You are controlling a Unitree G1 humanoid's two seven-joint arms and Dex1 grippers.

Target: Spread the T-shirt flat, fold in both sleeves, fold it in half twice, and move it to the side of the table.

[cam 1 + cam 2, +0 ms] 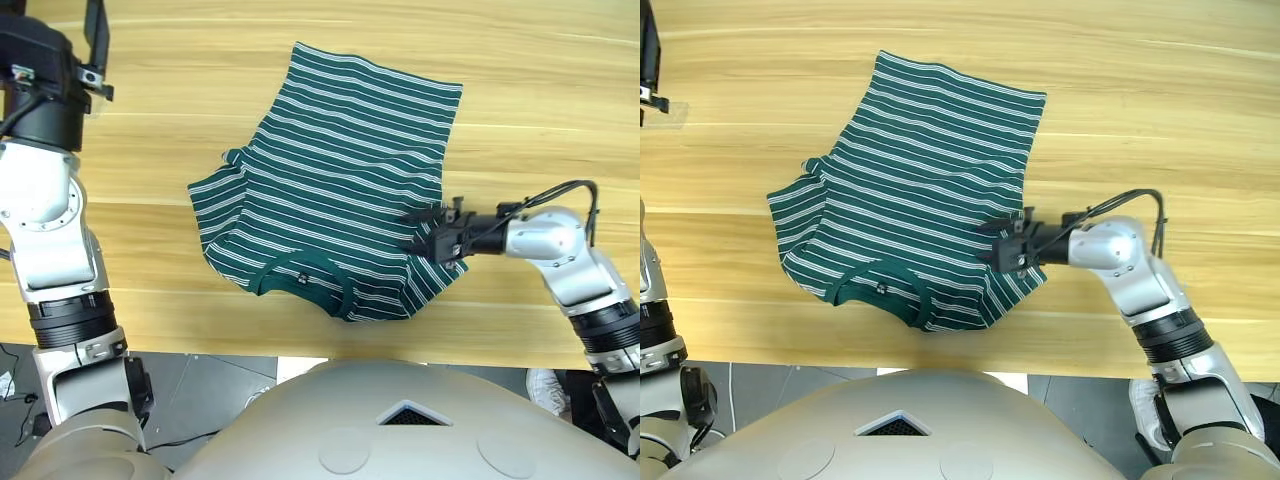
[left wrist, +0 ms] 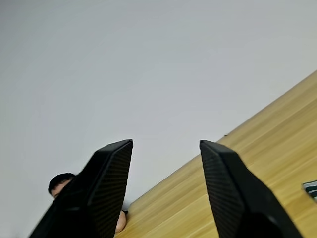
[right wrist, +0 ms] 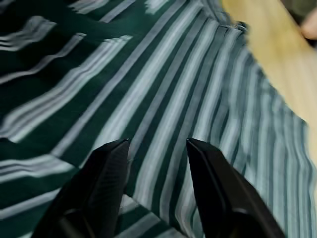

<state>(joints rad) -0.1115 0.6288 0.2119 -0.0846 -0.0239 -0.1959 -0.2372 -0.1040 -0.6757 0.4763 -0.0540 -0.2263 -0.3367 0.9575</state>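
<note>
A dark green T-shirt [image 1: 335,180] with white stripes lies on the wooden table [image 1: 550,100], collar [image 1: 305,275] toward me, both sleeves lying out at the sides. My right gripper [image 1: 415,232] rests low over the shirt's right edge near the collar end. In the right wrist view its fingers [image 3: 111,163] stand open just above the striped cloth [image 3: 163,99], with nothing between them. My left gripper [image 2: 166,144] is held up at the far left, away from the shirt, open and pointing over the table's far edge.
Bare wood surrounds the shirt on the left, right and far sides. The table's front edge [image 1: 200,350] runs just below the collar, with dark floor [image 1: 200,390] beyond it.
</note>
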